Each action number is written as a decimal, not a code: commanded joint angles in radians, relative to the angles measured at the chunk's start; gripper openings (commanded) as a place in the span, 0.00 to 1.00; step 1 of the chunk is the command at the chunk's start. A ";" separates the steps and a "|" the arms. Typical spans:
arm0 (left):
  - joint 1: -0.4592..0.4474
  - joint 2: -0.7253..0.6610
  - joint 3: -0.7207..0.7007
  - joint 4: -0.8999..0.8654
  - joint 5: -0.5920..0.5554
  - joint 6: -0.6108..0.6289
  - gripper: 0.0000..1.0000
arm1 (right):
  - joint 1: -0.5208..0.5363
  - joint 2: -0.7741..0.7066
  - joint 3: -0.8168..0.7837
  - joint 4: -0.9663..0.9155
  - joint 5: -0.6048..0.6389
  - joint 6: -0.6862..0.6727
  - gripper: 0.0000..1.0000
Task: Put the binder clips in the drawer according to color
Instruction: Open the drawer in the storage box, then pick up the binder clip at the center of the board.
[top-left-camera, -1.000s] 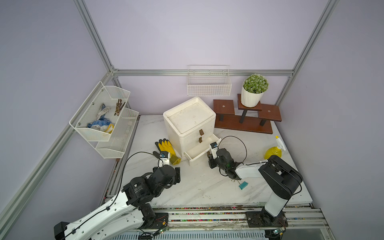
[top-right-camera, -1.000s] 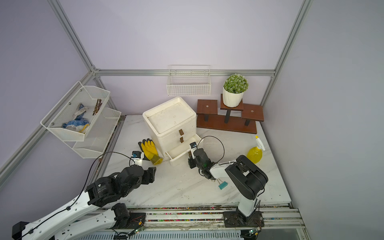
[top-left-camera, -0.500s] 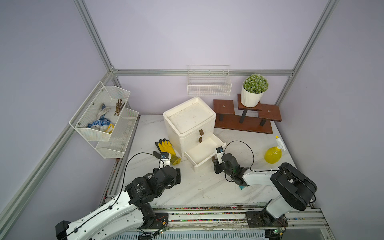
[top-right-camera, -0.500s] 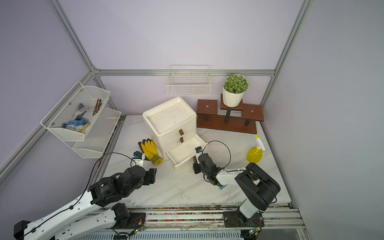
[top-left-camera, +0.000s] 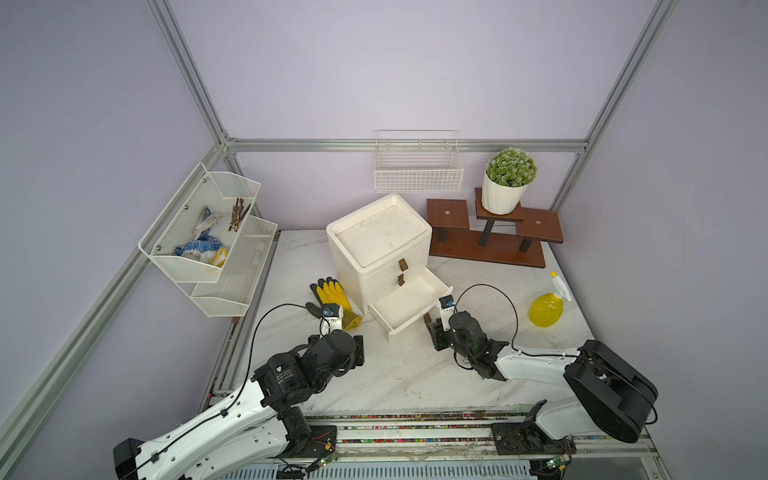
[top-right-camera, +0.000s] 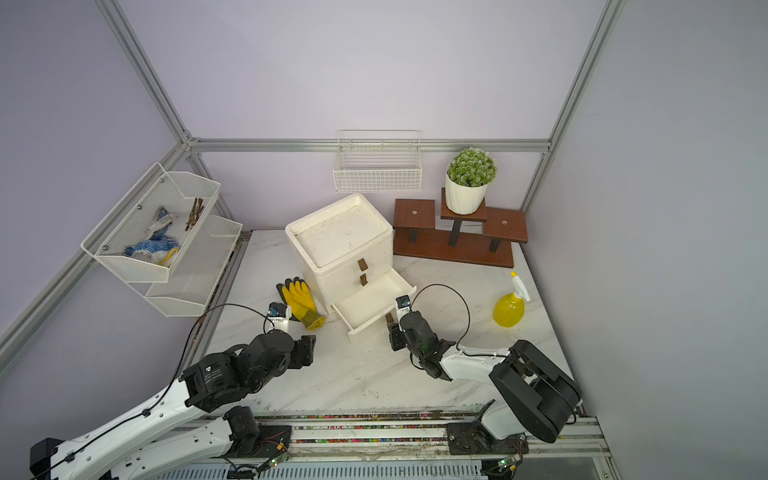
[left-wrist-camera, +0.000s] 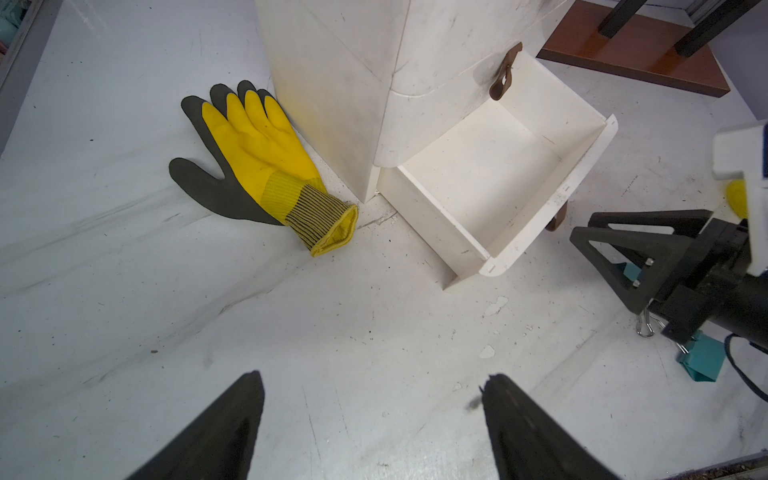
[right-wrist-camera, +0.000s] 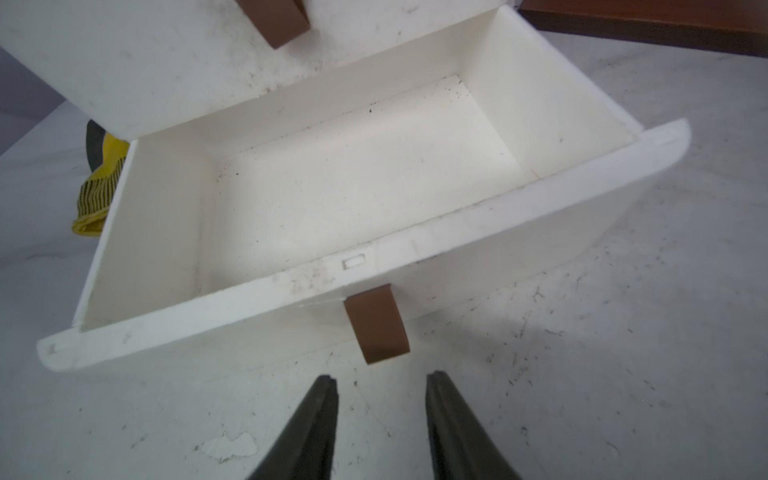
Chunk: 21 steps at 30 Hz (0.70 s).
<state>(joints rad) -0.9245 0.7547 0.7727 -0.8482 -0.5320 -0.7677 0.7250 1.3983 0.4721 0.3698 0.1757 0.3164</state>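
Observation:
The white drawer chest (top-left-camera: 380, 245) stands mid-table with its bottom drawer (top-left-camera: 409, 305) (right-wrist-camera: 357, 187) pulled out and nothing inside it. My right gripper (right-wrist-camera: 381, 380) (top-left-camera: 433, 332) is open, just in front of the drawer's brown tab handle (right-wrist-camera: 376, 324) and not touching it. My left gripper (left-wrist-camera: 374, 379) (top-left-camera: 360, 348) hovers open and empty over bare table, left of the drawer. A teal binder clip (left-wrist-camera: 702, 361) lies on the table beside the right arm. Part of another teal clip (left-wrist-camera: 631, 272) shows behind the right gripper's fingers. In both top views the right arm hides the clips.
A yellow-and-black glove (top-left-camera: 332, 295) (left-wrist-camera: 257, 153) lies against the chest's left side. A yellow spray bottle (top-left-camera: 546, 309) stands at the right. A wooden stand (top-left-camera: 486, 247) with a potted plant is at the back. Wire baskets (top-left-camera: 203, 232) hang on the left wall.
The right gripper pulled the bottom drawer out toward the front, then let go of the tab and opened. The left gripper opened a little wider.

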 joint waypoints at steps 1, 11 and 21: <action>0.007 -0.009 0.017 0.037 -0.017 -0.011 0.90 | 0.007 -0.128 -0.019 -0.097 0.089 0.096 0.63; 0.303 -0.080 -0.035 0.078 0.216 0.080 0.96 | -0.081 -0.230 0.109 -0.763 0.214 0.445 0.90; 0.502 -0.063 -0.041 0.078 0.345 0.149 0.97 | -0.170 -0.039 0.220 -0.802 0.101 0.321 0.90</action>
<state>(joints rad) -0.4484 0.6823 0.7139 -0.7937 -0.2401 -0.6556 0.5606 1.3071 0.6388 -0.3790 0.3172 0.6827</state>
